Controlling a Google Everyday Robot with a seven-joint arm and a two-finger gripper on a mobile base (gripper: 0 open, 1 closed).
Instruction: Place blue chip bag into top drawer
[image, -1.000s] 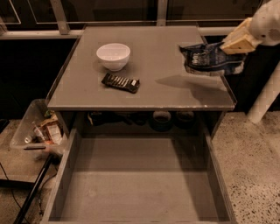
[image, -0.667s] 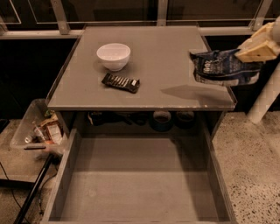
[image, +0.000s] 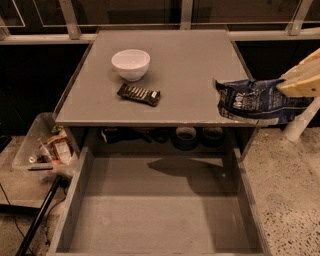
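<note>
One gripper (image: 301, 82) hovering off right edge of table (image: 185, 65), pinching blue chip bag (image: 252, 100) sticking out to its left; top drawer (image: 150, 215) lying open below-left of it.

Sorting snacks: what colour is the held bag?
Chip bag: dark blue, white markings, in gripper at table's right edge; camera view.

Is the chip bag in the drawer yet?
No, the hand holds the chip bag up at the table's right front corner, outside the open drawer.
</note>
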